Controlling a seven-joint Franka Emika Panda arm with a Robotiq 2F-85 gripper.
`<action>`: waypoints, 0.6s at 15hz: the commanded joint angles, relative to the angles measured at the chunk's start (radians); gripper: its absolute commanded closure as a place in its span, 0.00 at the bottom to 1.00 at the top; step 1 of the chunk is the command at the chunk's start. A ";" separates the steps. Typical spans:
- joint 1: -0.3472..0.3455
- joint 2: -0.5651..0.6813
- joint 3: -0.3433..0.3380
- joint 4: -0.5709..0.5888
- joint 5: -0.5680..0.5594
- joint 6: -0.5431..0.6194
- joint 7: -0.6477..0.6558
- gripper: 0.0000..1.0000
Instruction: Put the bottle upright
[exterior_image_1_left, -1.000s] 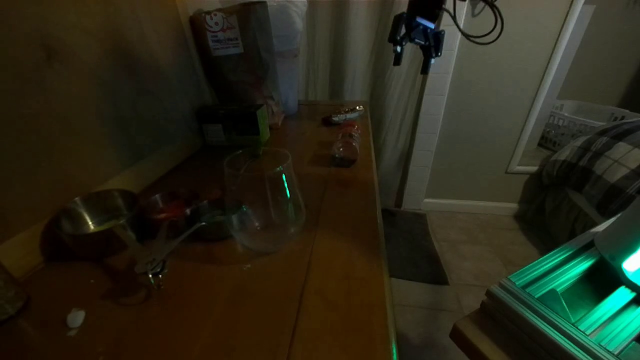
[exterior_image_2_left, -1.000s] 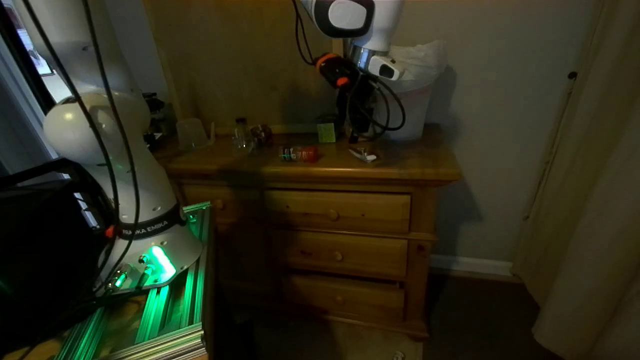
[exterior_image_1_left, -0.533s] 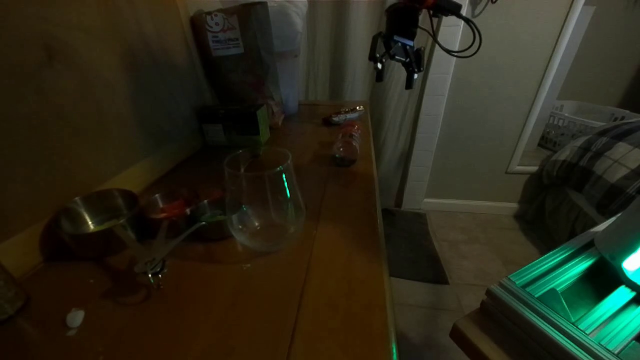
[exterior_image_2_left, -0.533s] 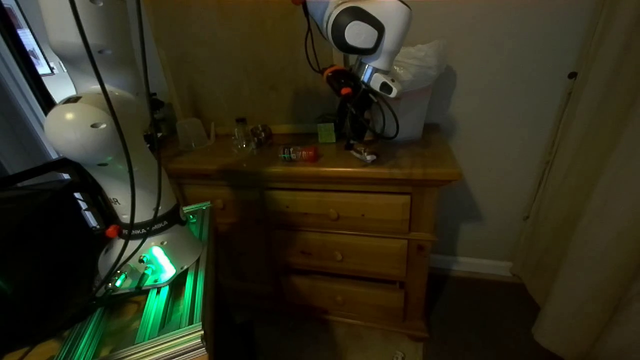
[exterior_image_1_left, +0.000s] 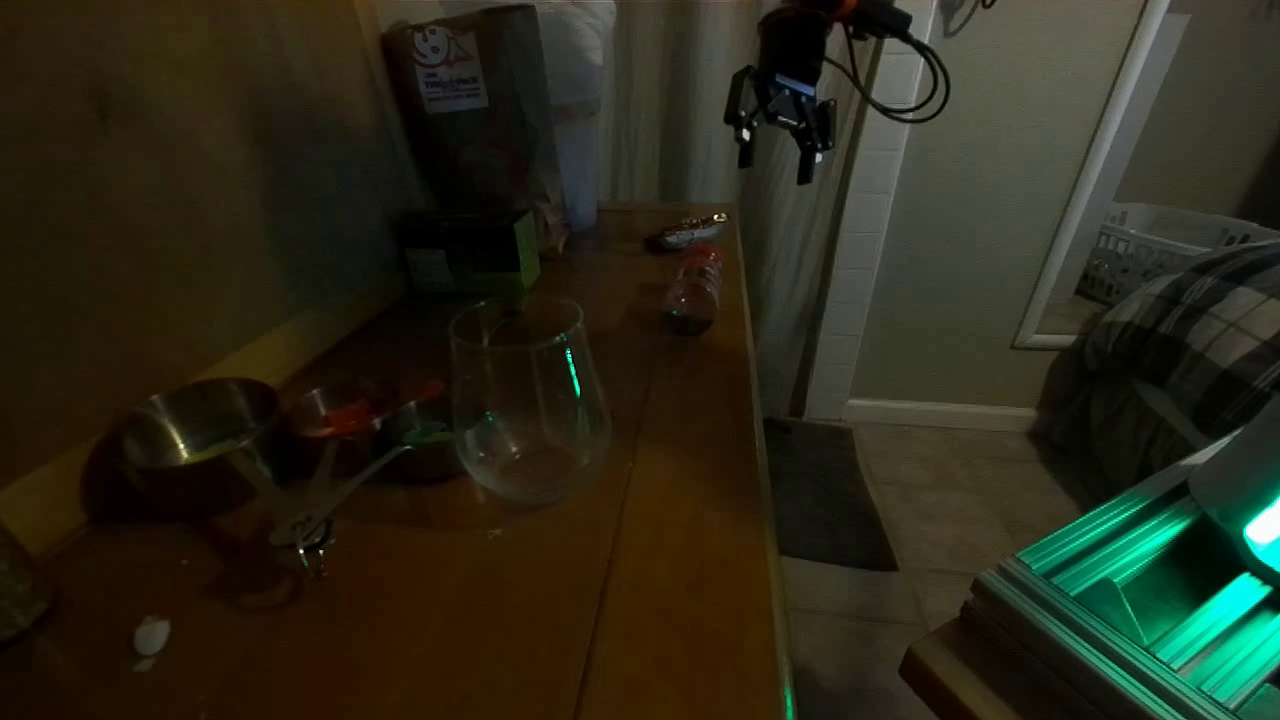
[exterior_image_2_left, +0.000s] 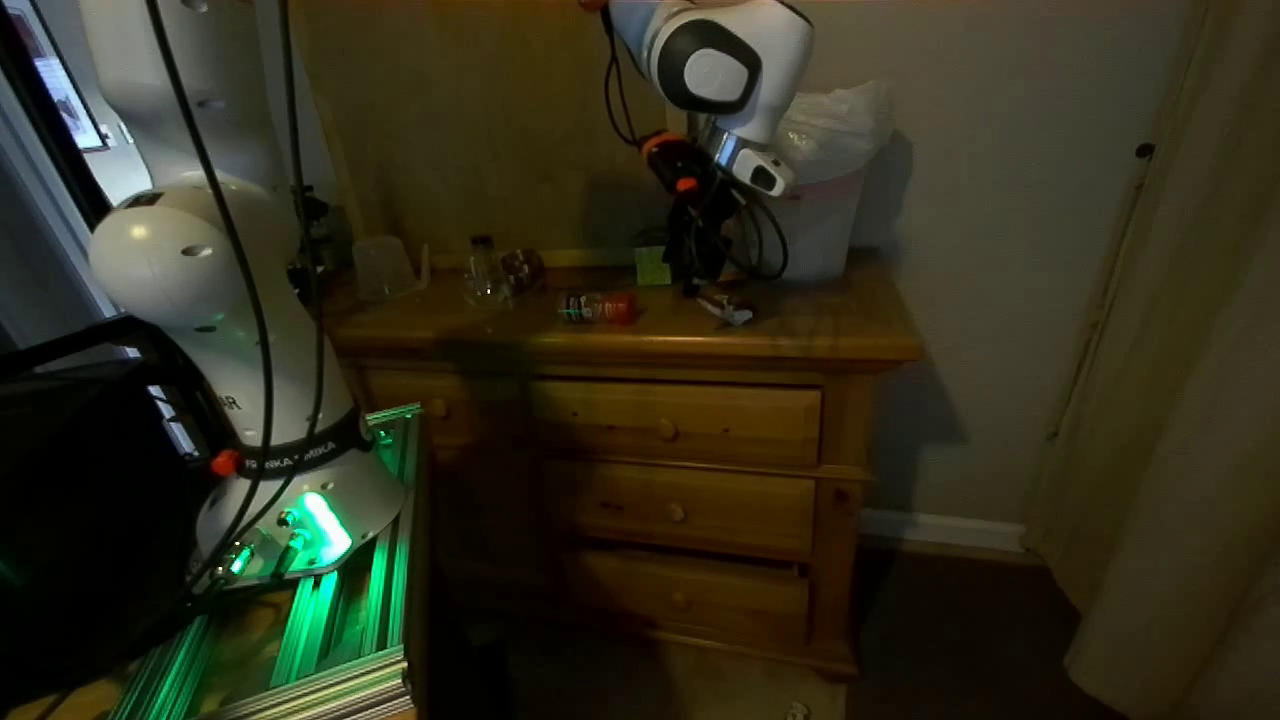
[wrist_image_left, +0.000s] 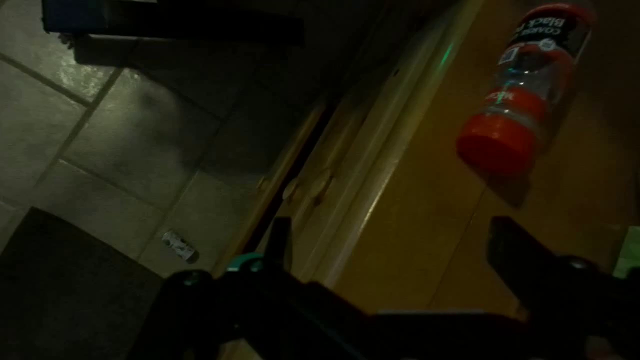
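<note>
The bottle lies on its side on the wooden dresser top, near the front edge. In both exterior views (exterior_image_1_left: 694, 288) (exterior_image_2_left: 598, 307) it shows a clear body with a red end. In the wrist view the bottle (wrist_image_left: 520, 90) is at the upper right, with its red cap toward the gripper and a black and red label. My gripper (exterior_image_1_left: 775, 168) is in the air above the dresser, apart from the bottle, toward its cap end. In the wrist view the gripper's fingers (wrist_image_left: 390, 225) are wide apart with nothing between them. In an exterior view cables partly cover the dark gripper (exterior_image_2_left: 692, 280).
A large clear glass vessel (exterior_image_1_left: 530, 410) and metal measuring cups (exterior_image_1_left: 200, 430) stand on the dresser top (exterior_image_1_left: 690, 520). A crumpled silvery wrapper (exterior_image_1_left: 690, 231) lies beyond the bottle's cap end. A dark green box (exterior_image_1_left: 470, 250), a paper bag (exterior_image_1_left: 490, 120) and a white bin (exterior_image_2_left: 825, 220) stand behind.
The arm and open gripper have come down and shifted toward the dresser and the bottle, mostly in the first half second, then slightly more. The bottle has not moved.
</note>
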 joint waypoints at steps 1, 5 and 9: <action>0.028 0.010 0.043 -0.014 0.090 0.045 0.066 0.00; 0.073 0.026 0.062 -0.054 0.118 0.183 0.254 0.00; 0.077 0.042 0.075 -0.082 0.167 0.202 0.312 0.00</action>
